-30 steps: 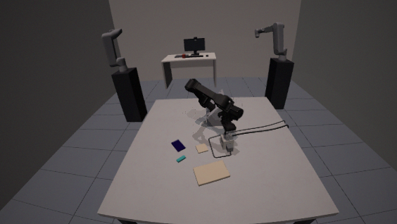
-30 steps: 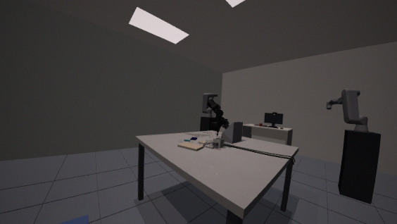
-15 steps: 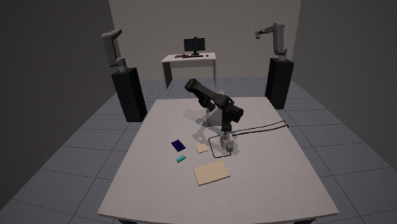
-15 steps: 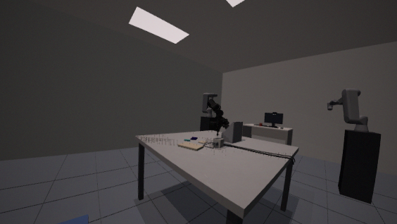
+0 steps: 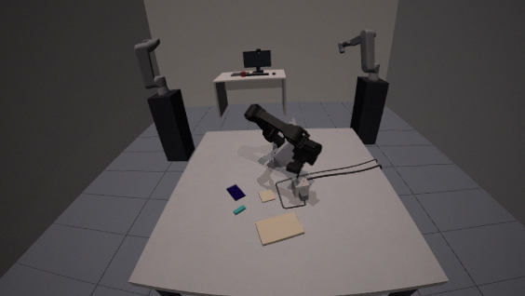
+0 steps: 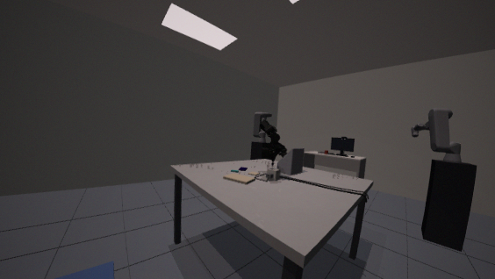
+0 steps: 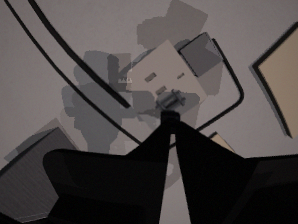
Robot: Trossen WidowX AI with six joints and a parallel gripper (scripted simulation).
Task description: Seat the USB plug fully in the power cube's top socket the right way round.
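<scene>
Pincer gripping the plug above the power cube

The black pincer (image 5: 296, 173) (image 6: 273, 163) (image 7: 172, 127) is closed on the small grey USB plug (image 7: 170, 101) over the pale power cube (image 5: 301, 185) (image 6: 273, 175) (image 7: 167, 75) on the table (image 5: 344, 233) (image 6: 281, 211) (image 7: 250, 15); whether the plug touches the socket, I cannot tell. A cream slab (image 5: 279, 228) (image 6: 239, 178) (image 7: 282, 75) lies near the cube.

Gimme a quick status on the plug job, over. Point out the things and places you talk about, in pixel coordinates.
Gripper (image 5: 297, 174) (image 6: 273, 163) (image 7: 172, 127) shut on USB plug (image 7: 170, 101). Plug over power cube (image 5: 301, 185) (image 6: 273, 175) (image 7: 167, 62), seating unconfirmed. Black cable loop (image 5: 283, 207) (image 7: 242, 95) beside cube.
</scene>
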